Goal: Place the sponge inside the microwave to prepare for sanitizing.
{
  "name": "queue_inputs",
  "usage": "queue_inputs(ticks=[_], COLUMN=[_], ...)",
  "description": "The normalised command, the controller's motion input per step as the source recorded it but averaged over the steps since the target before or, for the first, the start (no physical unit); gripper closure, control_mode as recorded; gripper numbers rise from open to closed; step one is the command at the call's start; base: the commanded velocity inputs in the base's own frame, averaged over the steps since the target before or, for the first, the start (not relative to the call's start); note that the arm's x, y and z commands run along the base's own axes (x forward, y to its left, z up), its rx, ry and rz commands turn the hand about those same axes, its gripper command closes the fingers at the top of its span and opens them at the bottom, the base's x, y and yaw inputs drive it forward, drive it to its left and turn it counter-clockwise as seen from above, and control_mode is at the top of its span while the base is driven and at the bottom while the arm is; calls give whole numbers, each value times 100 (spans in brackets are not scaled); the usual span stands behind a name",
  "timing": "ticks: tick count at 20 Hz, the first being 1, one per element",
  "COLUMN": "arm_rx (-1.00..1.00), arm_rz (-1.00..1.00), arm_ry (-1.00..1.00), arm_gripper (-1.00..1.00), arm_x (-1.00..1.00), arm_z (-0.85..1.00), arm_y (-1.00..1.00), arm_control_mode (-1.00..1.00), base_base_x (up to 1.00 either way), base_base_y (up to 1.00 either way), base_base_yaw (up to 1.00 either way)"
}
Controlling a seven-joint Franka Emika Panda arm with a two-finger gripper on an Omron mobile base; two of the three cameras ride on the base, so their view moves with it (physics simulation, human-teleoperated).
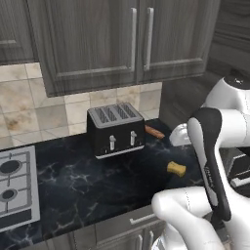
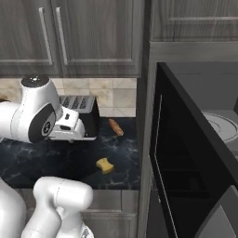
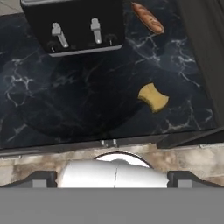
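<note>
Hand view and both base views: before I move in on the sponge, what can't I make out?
- Gripper: fingertips barely show at the hand view's bottom edge.
- Microwave: cut by the right base view's right edge; its open door hides most of the cavity.
- Sponge: underside hidden; too small for texture.
- Toaster: partly behind the arm in the right base view.

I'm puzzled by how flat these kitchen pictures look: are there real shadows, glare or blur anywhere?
Left base view: even light, a soft shadow under the toaster, no glare. Right base view: the sponge looks slightly soft, the microwave door dark and without reflections. Hand view: a broad dim shadow on the counter, edges fairly sharp.
</note>
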Motion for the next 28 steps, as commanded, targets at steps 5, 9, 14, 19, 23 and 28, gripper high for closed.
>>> queue_inputs(ticks=[5,9,14,19,23,28], arm_rx=[-1,0,-7,-9,-9,0], arm_rz=[3,25,29,15,11,8], arm_ry=[7,2,0,0,6,8], arm_gripper=[-100,-100,-100,-100,-100,-100], arm_x=[28,22,24,45,48,44], arm_z=[-20,-35,-47,-47,-43,-45], arm_y=[-45,-37,-5,0,0,-2], arm_control_mode=[-100,-100,-100,-100,-100,-100], base_base_x=[0,0,0,0,0,0], base_base_y=[0,0,0,0,0,0], base_base_yaw=[0,0,0,0,0,0])
